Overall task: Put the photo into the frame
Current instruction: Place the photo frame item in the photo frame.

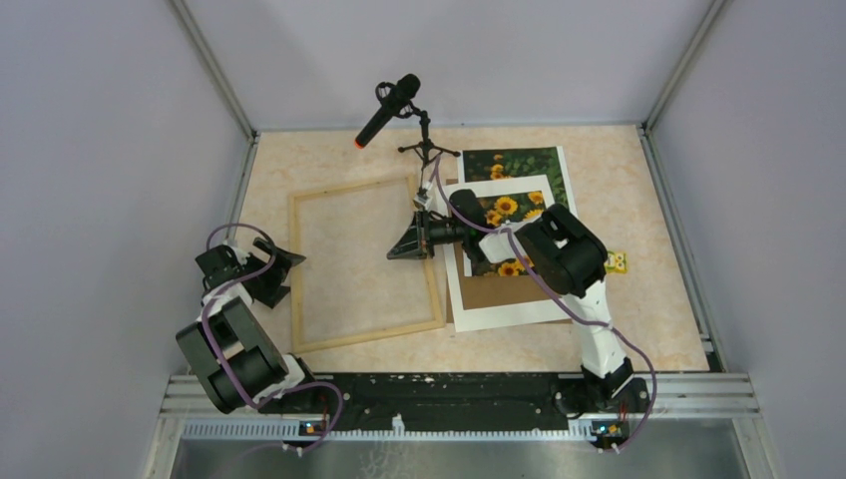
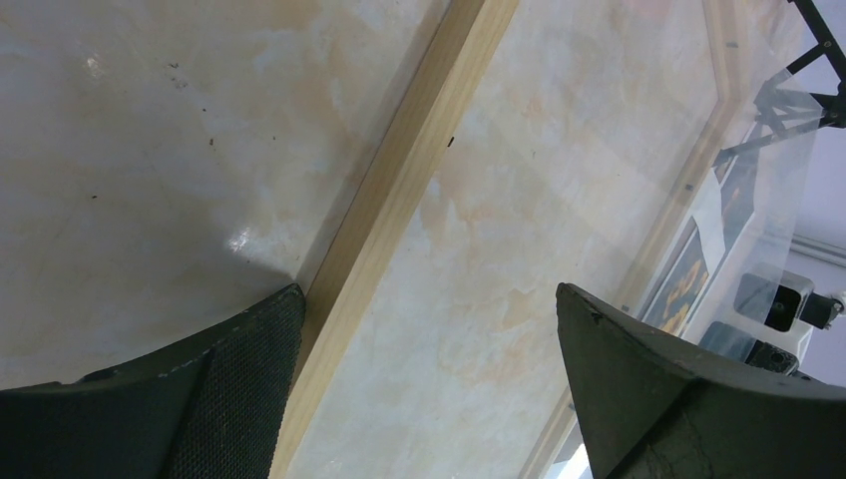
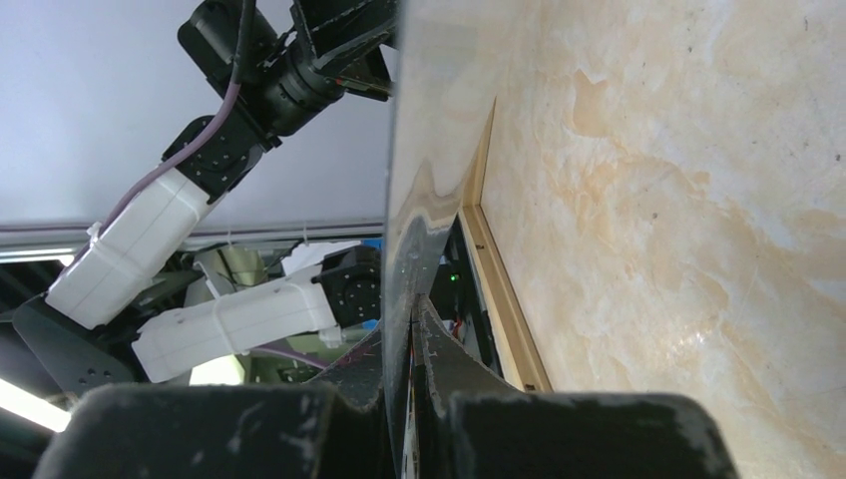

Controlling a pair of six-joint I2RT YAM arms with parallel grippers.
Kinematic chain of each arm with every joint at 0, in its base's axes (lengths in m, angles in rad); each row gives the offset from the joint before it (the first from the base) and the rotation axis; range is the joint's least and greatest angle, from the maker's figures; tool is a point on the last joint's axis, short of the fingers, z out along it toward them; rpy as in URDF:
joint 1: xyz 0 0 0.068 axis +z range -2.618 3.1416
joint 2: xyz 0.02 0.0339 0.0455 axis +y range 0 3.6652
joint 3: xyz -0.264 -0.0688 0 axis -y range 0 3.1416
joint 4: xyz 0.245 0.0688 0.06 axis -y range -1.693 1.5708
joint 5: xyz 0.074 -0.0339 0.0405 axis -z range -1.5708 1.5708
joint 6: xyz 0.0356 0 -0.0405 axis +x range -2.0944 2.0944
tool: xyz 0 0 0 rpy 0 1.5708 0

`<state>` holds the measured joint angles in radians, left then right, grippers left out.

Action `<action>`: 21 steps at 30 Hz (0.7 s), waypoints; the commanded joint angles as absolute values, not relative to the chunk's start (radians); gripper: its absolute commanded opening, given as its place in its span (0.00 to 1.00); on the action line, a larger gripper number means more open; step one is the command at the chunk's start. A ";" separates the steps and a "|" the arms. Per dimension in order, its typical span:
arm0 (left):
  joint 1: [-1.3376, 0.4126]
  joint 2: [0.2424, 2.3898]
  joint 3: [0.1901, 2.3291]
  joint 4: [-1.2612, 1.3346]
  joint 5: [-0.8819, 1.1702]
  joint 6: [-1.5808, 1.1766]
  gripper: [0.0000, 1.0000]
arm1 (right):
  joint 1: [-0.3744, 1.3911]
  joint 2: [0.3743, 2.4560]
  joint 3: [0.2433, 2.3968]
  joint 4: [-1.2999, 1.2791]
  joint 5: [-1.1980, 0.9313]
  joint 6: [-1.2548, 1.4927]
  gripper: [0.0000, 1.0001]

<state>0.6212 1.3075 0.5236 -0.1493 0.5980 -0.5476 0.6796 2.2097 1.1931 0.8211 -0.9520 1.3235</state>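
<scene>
The light-wood frame (image 1: 364, 261) lies flat left of centre. My left gripper (image 1: 276, 275) is open at its left strip (image 2: 399, 200), which passes between the fingers close to the left fingertip (image 2: 269, 329). My right gripper (image 1: 407, 242) is above the frame's right strip and is shut on a thin clear pane (image 3: 424, 150), seen edge-on between the jaws. The pane (image 2: 763, 190) stands tilted over that side. The sunflower photo (image 1: 519, 163) lies at the back right, its near part under a white mat.
The white mat (image 1: 499, 304) with a window lies right of the frame over a brown backing board (image 1: 509, 289). A microphone (image 1: 391, 108) on a small tripod (image 1: 427, 150) stands behind the frame. A small yellow item (image 1: 619, 261) lies at the right. Walls enclose three sides.
</scene>
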 commanded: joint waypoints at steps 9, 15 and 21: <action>0.623 1.315 0.537 -0.122 0.618 -0.534 0.98 | 0.693 2.193 1.253 0.544 -0.865 1.048 0.37; 0.623 1.309 0.529 -0.116 0.621 -0.537 0.98 | 0.707 2.205 1.310 0.421 -0.795 0.978 0.41; 0.623 1.307 0.528 -0.114 0.622 -0.537 0.98 | 0.725 2.216 1.328 0.473 -0.767 1.041 0.29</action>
